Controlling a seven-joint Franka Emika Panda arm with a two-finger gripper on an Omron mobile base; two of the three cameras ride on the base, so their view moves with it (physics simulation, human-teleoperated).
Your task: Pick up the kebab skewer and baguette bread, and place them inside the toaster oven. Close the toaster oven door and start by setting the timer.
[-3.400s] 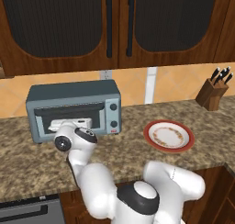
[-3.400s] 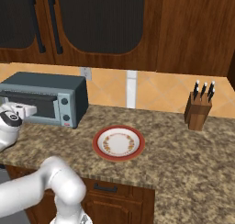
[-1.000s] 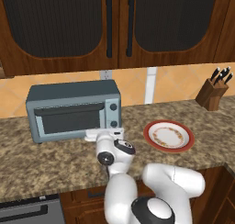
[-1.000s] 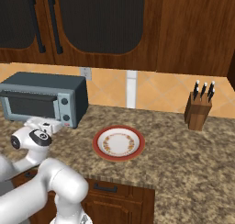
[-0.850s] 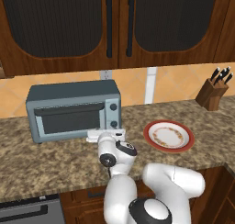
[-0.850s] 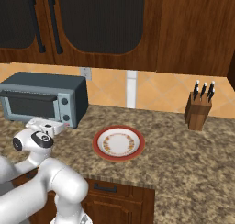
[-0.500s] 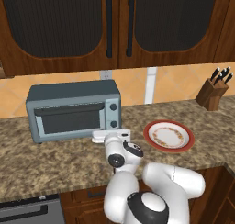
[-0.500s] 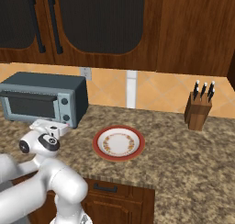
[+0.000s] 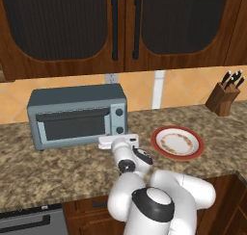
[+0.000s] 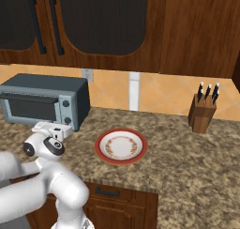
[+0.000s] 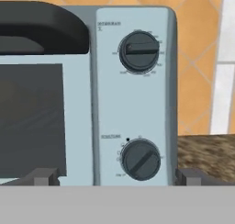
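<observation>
Toaster oven (image 9: 77, 114) sits on the counter (image 9: 43, 169) at 10 o'clock from the arm; its toaster oven door (image 9: 72, 125) is up and flush, as it already was seconds ago. The plate (image 9: 177, 141) carries neither skewer nor bread, so loading is judged done. Hand (image 9: 117, 141) has swung from the door front to the control panel, fingers spread wide, gripping nothing. In the hand view the lower knob (image 11: 140, 159) lies dead ahead at 6 o'clock, upper knob (image 11: 139, 50) at 12. Timer setting remains.
</observation>
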